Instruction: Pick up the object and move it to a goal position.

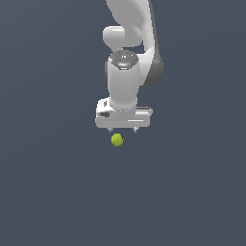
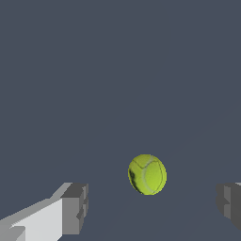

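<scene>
The object is a small yellow-green ball with faint seam lines, lying on the dark grey floor. My white gripper points straight down just above it, and its short fingertips end slightly over the ball's top. The jaws are open wide and hold nothing. In the wrist view the ball sits between the two grey finger pads, beyond their tips and apart from both. The gripper is much wider than the ball.
A plain dark grey floor fills both views. The white arm rises above the gripper toward the top of the exterior view. No goal marker shows.
</scene>
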Controlling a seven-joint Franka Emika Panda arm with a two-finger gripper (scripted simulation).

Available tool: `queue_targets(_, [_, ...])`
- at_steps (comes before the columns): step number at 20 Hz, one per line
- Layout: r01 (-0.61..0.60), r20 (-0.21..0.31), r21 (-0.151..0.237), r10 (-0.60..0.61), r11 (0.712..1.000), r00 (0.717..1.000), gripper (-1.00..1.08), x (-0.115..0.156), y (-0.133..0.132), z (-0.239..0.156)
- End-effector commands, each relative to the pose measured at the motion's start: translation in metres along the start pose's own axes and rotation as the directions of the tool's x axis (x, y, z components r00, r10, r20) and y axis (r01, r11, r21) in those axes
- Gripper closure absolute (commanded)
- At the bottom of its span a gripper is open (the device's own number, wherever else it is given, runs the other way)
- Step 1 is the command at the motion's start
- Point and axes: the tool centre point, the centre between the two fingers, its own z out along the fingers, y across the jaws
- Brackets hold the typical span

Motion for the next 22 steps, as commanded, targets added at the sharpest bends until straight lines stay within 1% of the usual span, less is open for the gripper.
queue_targets(1, [0.0, 0.0, 0.0, 0.0, 1.0, 1.0, -0.92, 0.0, 0.0, 0.0])
queue_targets(4, [-0.007, -0.003, -0.005, 0.007, 1.0, 1.0, -0.92, 0.0, 0.005, -0.003])
queue_targets(9, [-0.035, -0.015, -0.023, 0.034, 0.999, 0.999, -0.92, 0.001, 0.023, -0.013])
queue_targets(13, [-0.035, -0.015, -0.023, 0.034, 0.999, 0.999, -0.92, 0.001, 0.023, -0.012])
queue_targets(17, [-0.044, -0.012, -0.02, 0.044, 0.999, 0.999, -0.92, -0.002, 0.024, -0.004])
queue_targets(22, [-0.07, -0.004, -0.011, 0.07, 0.997, 0.998, -0.92, -0.011, 0.024, 0.02])
